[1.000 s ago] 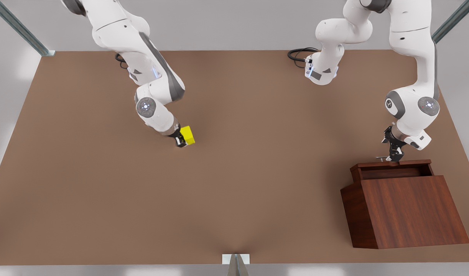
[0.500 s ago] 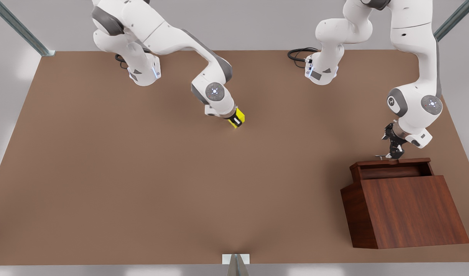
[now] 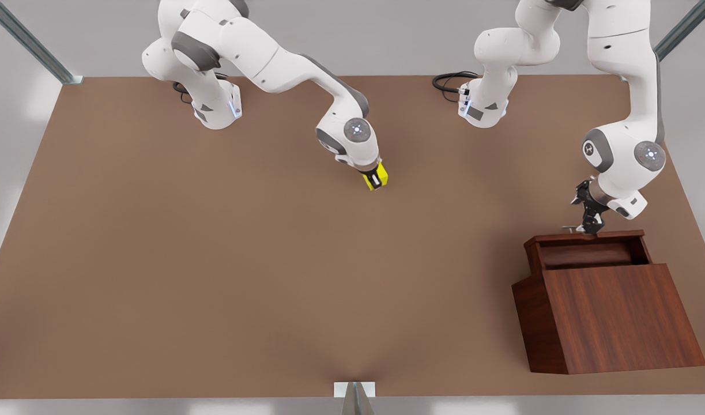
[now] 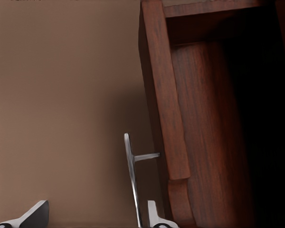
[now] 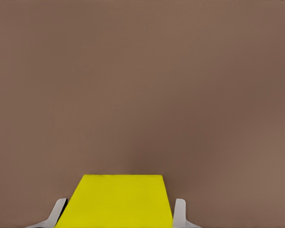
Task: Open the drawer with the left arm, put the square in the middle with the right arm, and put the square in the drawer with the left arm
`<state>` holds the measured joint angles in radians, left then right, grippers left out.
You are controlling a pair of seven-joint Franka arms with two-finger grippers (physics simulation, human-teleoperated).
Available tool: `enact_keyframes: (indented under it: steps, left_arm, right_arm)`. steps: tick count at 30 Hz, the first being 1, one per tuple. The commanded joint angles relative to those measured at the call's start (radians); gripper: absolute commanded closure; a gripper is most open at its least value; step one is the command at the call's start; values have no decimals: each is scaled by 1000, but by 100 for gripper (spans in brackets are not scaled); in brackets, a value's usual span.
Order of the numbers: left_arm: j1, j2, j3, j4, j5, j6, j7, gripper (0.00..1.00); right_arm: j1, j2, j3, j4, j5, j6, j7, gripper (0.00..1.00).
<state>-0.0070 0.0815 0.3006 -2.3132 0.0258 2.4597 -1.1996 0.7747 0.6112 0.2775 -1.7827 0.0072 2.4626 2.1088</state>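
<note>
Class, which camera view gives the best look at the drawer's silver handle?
The left wrist view: the handle runs as a clear silver bar beside the drawer, with the left gripper open around it. In the front view it is a tiny sliver. The right wrist view faces the square.

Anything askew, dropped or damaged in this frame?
Nothing stands out. The right end effector holds the yellow cube squarely above the table; the left end effector is at the handle of the partly open drawer.
</note>
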Motion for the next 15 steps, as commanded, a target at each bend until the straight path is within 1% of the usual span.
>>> enact_keyframes:
  steps: [1, 3, 8, 9, 10, 11, 15]
  left_arm:
    - [-1, 0, 0, 0, 0, -7, 0, 0]
    - [-1, -11, 0, 1, 0, -22, 0, 0]
    - [-1, -12, 0, 0, 0, -44, 0, 0]
    - [-1, -12, 0, 0, 0, -50, 0, 0]
    - [-1, -12, 2, 1, 0, -57, 0, 0]
    - [-1, -17, 0, 0, 2, -60, 0, 0]
    - [-1, -19, 0, 1, 0, -70, 0, 0]
  right_arm:
    - [0, 4, 0, 0, -1, -5, -6, 56]
    - [0, 5, 2, -9, -38, -16, -9, 56]
    - [2, 16, 8, -7, -38, -44, -18, 56]
    - [0, 18, 9, -6, -38, -44, -18, 48]
    - [0, 16, 9, -3, -36, -44, -7, 11]
    - [0, 15, 9, -3, -36, -44, -6, 0]
    - [-2, 4, 16, -1, -38, -42, -18, 0]
